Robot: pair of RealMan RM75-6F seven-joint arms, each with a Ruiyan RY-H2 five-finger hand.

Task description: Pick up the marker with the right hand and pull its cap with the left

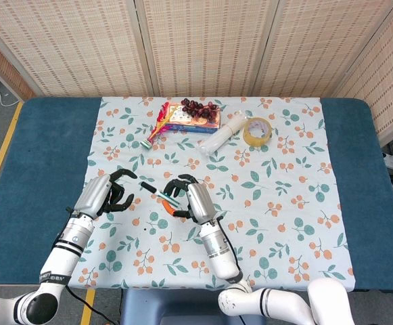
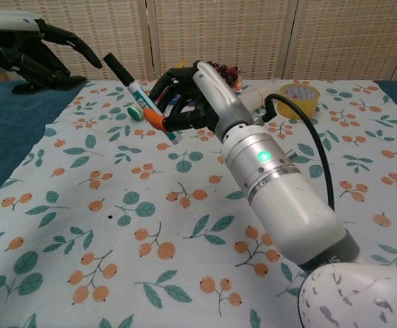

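Observation:
My right hand (image 1: 188,199) (image 2: 190,96) grips the marker (image 1: 160,195) (image 2: 138,94) above the floral cloth, holding it by its white and teal end. The marker's black cap (image 1: 147,187) (image 2: 116,68) points left and up toward my left hand. My left hand (image 1: 108,192) (image 2: 31,49) hovers just left of the cap with fingers spread and nothing in them, a short gap away from the cap tip.
At the back of the cloth lie a box with dark grapes (image 1: 197,115), a roll of tape (image 1: 257,131) (image 2: 299,96), a white bundle (image 1: 223,132) and a colourful toy (image 1: 157,127) (image 2: 137,111). The blue table (image 1: 47,149) shows either side of the cloth.

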